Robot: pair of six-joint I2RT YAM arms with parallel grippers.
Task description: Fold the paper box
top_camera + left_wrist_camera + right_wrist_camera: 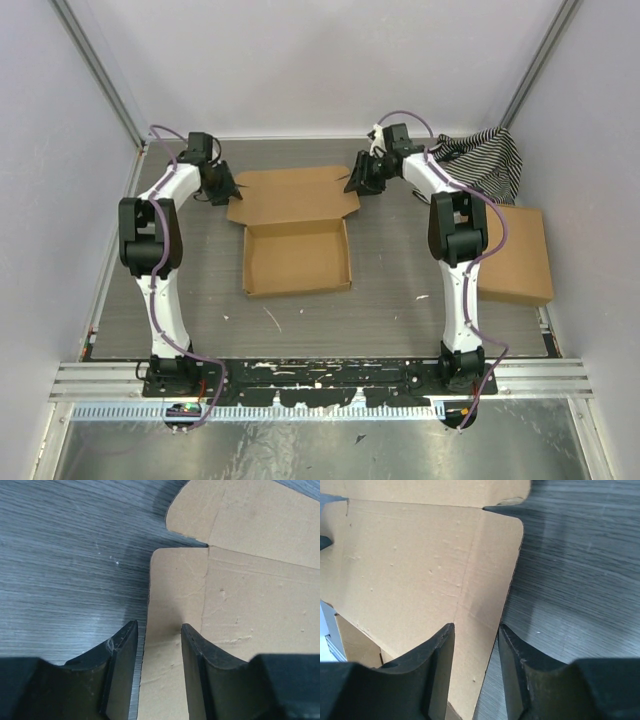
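Observation:
The paper box (pixel 297 258) lies mid-table as a shallow brown tray, with its lid panel (pixel 294 194) spread flat behind it. My left gripper (pixel 232 188) is open at the lid's left side flap (pixel 175 595), whose edge runs between the fingers (pixel 122 652) in the left wrist view, where the gripper (pixel 159 626) straddles it without clamping. My right gripper (pixel 352 180) is open at the lid's right side flap (pixel 485 570). In the right wrist view the gripper (pixel 476 626) straddles that flap's edge, one finger over cardboard, the other over the table.
A larger squarish brown cardboard box (pixel 515 255) lies at the right, beside the right arm. A black-and-white striped cloth (pixel 485 158) is bunched at the back right corner. White walls and metal frame posts enclose the grey table (pixel 190 300).

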